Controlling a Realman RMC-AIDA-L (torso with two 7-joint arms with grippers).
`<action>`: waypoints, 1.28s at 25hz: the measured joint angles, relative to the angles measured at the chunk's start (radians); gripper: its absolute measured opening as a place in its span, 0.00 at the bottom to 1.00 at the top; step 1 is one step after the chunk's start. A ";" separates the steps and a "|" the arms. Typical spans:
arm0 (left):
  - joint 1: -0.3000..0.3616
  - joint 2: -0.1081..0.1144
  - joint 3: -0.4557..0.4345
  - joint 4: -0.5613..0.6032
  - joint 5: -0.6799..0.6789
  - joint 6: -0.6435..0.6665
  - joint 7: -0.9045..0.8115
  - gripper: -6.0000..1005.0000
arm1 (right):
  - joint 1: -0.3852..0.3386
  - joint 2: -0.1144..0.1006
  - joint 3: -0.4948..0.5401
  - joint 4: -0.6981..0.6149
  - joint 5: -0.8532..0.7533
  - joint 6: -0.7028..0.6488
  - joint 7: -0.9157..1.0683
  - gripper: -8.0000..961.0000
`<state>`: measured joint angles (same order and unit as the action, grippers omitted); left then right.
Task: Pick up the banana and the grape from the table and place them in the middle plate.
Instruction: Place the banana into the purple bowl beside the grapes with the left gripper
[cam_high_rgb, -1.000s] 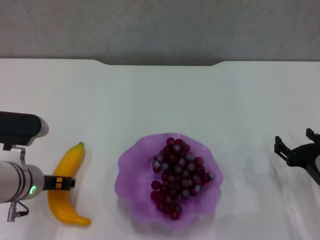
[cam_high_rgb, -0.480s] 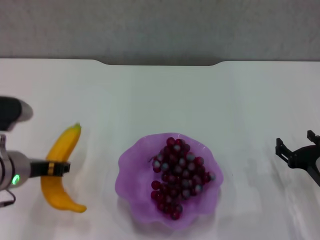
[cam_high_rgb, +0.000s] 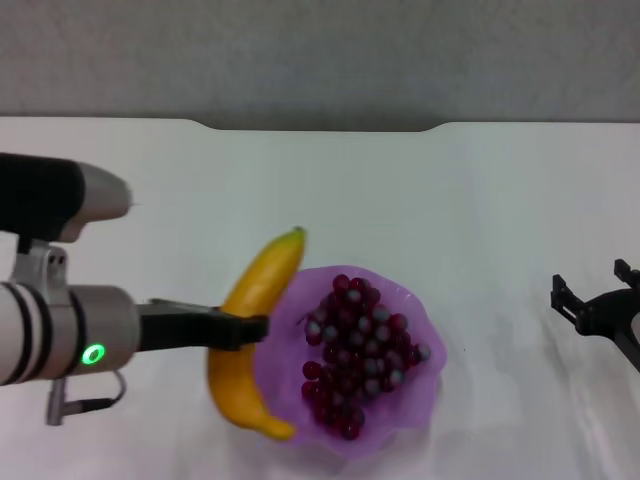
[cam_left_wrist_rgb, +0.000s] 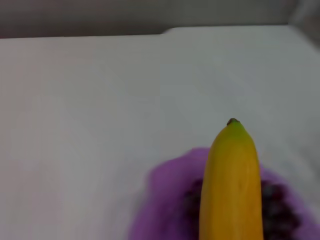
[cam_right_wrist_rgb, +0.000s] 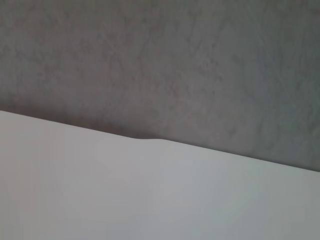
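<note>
My left gripper (cam_high_rgb: 240, 330) is shut on the yellow banana (cam_high_rgb: 250, 330) and holds it in the air at the left rim of the purple scalloped plate (cam_high_rgb: 268, 385). The banana's green tip points to the far side. The bunch of dark red grapes (cam_high_rgb: 360, 350) lies in the plate. In the left wrist view the banana (cam_left_wrist_rgb: 231, 185) hangs over the plate (cam_left_wrist_rgb: 160, 210) with the grapes (cam_left_wrist_rgb: 277, 210) behind it. My right gripper (cam_high_rgb: 597, 297) is open and empty, parked over the white table (cam_high_rgb: 400, 190) at the right edge.
The table's far edge (cam_high_rgb: 320, 125) has a shallow notch in the middle, with a grey wall (cam_high_rgb: 320, 50) behind it. The right wrist view shows only the table (cam_right_wrist_rgb: 100, 200) and the wall (cam_right_wrist_rgb: 175, 60).
My left gripper has lifted the banana off the table at the left and carried it right, up to the plate's left rim. The right arm has not moved.
</note>
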<state>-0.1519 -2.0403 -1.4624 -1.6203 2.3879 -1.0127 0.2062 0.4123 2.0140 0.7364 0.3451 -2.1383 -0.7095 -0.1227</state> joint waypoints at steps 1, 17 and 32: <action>-0.007 -0.001 0.004 0.005 -0.032 0.005 0.019 0.50 | 0.000 0.000 0.000 0.000 0.000 0.000 0.000 0.91; -0.148 -0.004 0.064 0.335 -0.191 0.267 0.159 0.50 | 0.011 0.000 0.000 0.005 0.000 -0.005 0.000 0.91; -0.127 -0.009 0.219 0.413 -0.228 0.493 0.105 0.52 | 0.012 0.000 0.000 0.008 0.000 -0.007 0.000 0.91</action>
<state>-0.2790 -2.0494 -1.2437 -1.2070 2.1597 -0.5198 0.3116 0.4238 2.0141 0.7363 0.3532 -2.1383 -0.7164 -0.1227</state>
